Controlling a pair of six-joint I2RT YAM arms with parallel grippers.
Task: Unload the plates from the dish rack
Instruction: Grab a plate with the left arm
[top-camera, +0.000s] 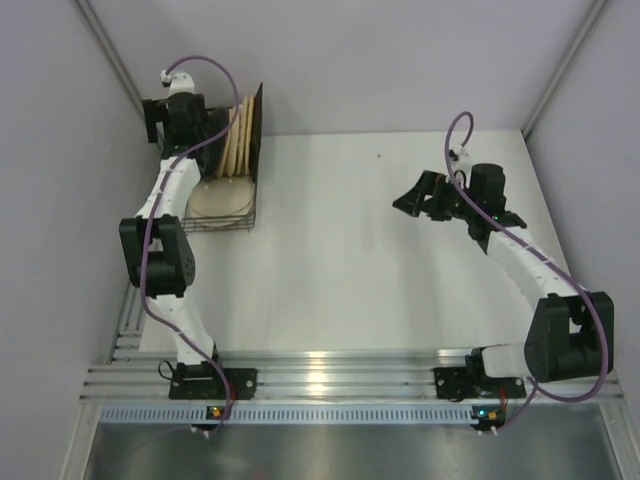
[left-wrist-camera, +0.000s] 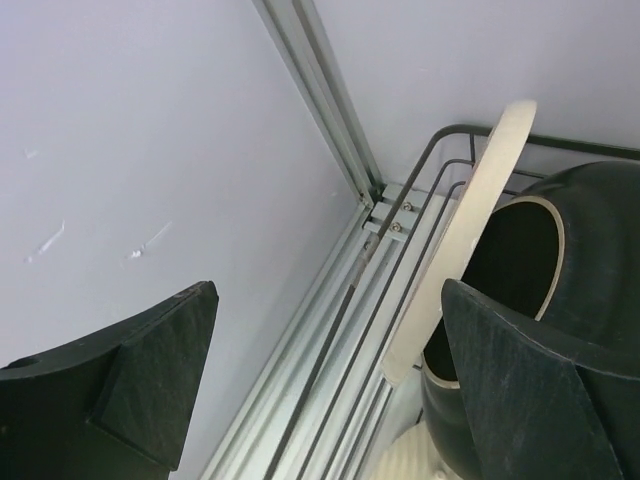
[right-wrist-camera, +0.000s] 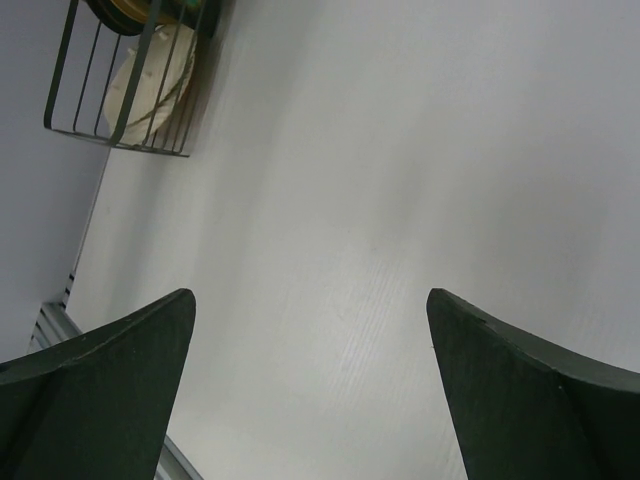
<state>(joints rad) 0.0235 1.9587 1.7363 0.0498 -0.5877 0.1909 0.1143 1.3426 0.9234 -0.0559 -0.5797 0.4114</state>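
Note:
The dish rack (top-camera: 228, 218), a dark wire basket, stands at the table's far left corner. Several tan plates (top-camera: 238, 140) stand upright in it beside a dark plate (top-camera: 258, 122), and a round cream plate (top-camera: 220, 197) lies flat at its near end. My left gripper (top-camera: 175, 122) hovers open over the rack's wall side. In the left wrist view the gripper (left-wrist-camera: 330, 385) holds nothing; a cream plate's rim (left-wrist-camera: 470, 230) and a dark plate (left-wrist-camera: 590, 250) sit by its right finger (left-wrist-camera: 530, 390). My right gripper (top-camera: 415, 198) hangs open over bare table, far right of the rack (right-wrist-camera: 125, 95).
The grey side wall (left-wrist-camera: 150, 150) lies close along the rack's left side, with an aluminium frame rail (left-wrist-camera: 330, 110) in the corner. The white table (top-camera: 360, 270) stretches between the rack and the right arm. Both arm bases are bolted to rails (top-camera: 330, 375) at the near edge.

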